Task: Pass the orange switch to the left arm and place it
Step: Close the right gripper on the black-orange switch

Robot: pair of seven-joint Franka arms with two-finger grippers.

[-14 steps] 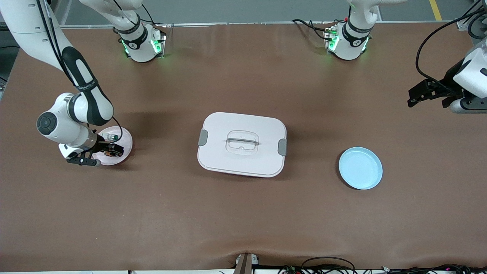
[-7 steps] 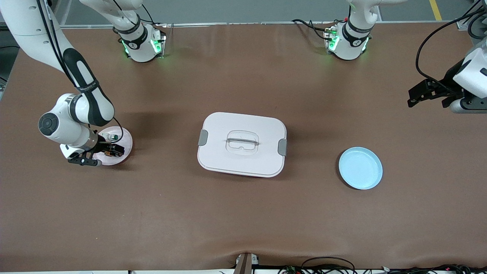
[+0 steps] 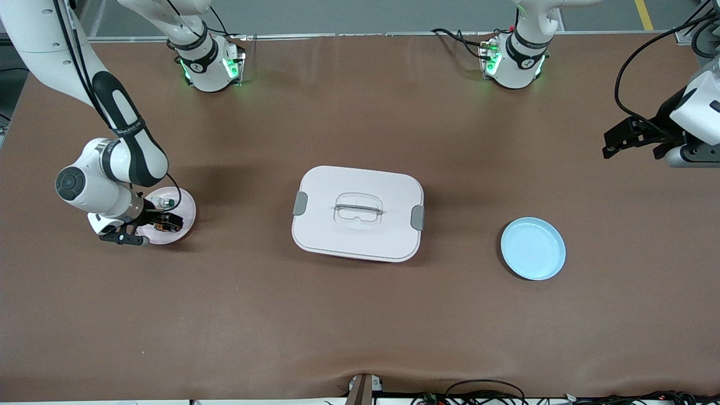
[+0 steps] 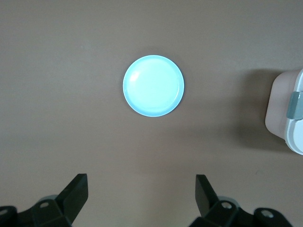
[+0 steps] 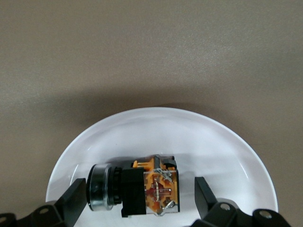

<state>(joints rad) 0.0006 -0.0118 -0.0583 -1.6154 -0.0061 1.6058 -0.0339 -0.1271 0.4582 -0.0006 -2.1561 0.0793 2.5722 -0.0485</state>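
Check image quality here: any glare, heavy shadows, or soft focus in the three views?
Front view: even light, soft shadows beside the box and under the right gripper. Left wrist view: sheen on the blue plate; the left gripper shows open, fingers cropped. Right wrist view: the orange switch is sharp; the white plate casts a broad shadow.

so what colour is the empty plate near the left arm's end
Light blue; the plate shows best in the left wrist view.
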